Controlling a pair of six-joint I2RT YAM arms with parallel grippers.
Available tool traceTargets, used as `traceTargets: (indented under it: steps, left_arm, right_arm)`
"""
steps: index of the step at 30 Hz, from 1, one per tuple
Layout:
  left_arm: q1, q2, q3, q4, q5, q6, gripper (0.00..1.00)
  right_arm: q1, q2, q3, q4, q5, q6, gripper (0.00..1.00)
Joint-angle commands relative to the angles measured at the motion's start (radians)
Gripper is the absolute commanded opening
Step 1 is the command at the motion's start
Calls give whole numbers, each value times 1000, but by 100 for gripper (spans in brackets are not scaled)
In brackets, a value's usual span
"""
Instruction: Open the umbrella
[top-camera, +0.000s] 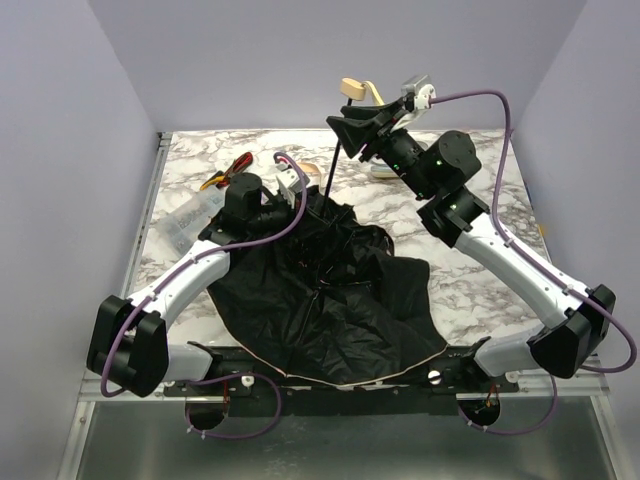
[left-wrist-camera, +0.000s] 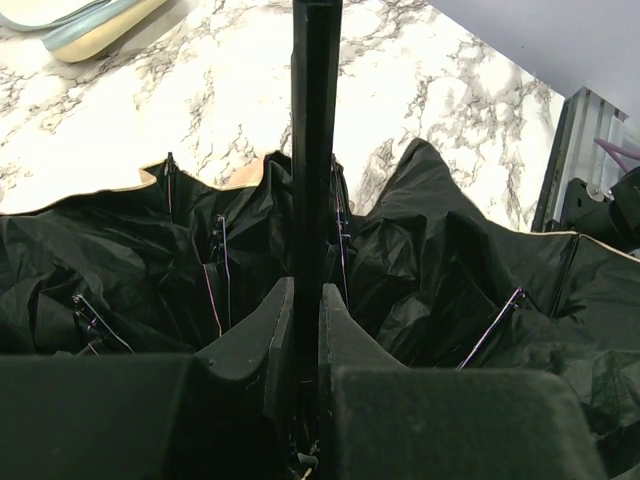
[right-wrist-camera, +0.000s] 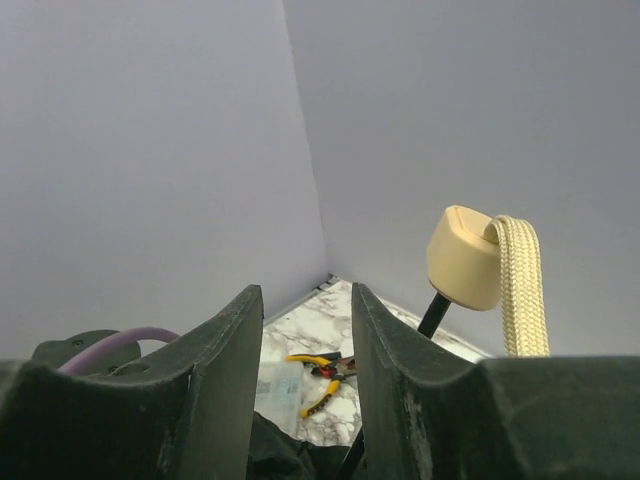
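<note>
The umbrella's black canopy (top-camera: 330, 300) lies spread and crumpled on the marble table (top-camera: 480, 270), underside up, ribs showing (left-wrist-camera: 215, 250). Its thin black shaft (top-camera: 333, 165) rises from the middle to the beige handle knob (top-camera: 352, 88) and strap (right-wrist-camera: 522, 290). My left gripper (top-camera: 293, 190) is low on the shaft (left-wrist-camera: 315, 150), with both fingers pressed against it (left-wrist-camera: 305, 305). My right gripper (top-camera: 358, 128) is up near the knob (right-wrist-camera: 463, 257). Its jaws (right-wrist-camera: 305, 300) stand apart with nothing between them, and the knob is just outside the right finger.
Red-and-yellow pliers (top-camera: 228, 172) and a clear plastic box (top-camera: 190, 220) lie at the back left. A pale beige-and-teal object (left-wrist-camera: 90, 25) rests on the marble behind the umbrella. Grey walls close in three sides; a metal rail (left-wrist-camera: 570, 160) edges the table.
</note>
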Motion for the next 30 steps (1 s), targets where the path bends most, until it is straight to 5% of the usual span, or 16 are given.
traceTargets:
  steps: [1,11,19,28,30]
  left_arm:
    - [3,-30,24,59,37,-43,0]
    - [50,-34,70,141,20,-160,0]
    - [36,-42,70,195,92,-106,0]
    - [13,-83,68,165,122,-29,0]
    - [6,-98,59,157,127,2,0]
  right_arm:
    - [4,15,9,11,8,14,44]
    - [4,-155,-115,-213,41,-7,45]
    - [4,-43,-57,-151,14,100,71]
    - [4,82,20,-73,-88,165,68]
    - [4,98,31,-69,-85,161,56]
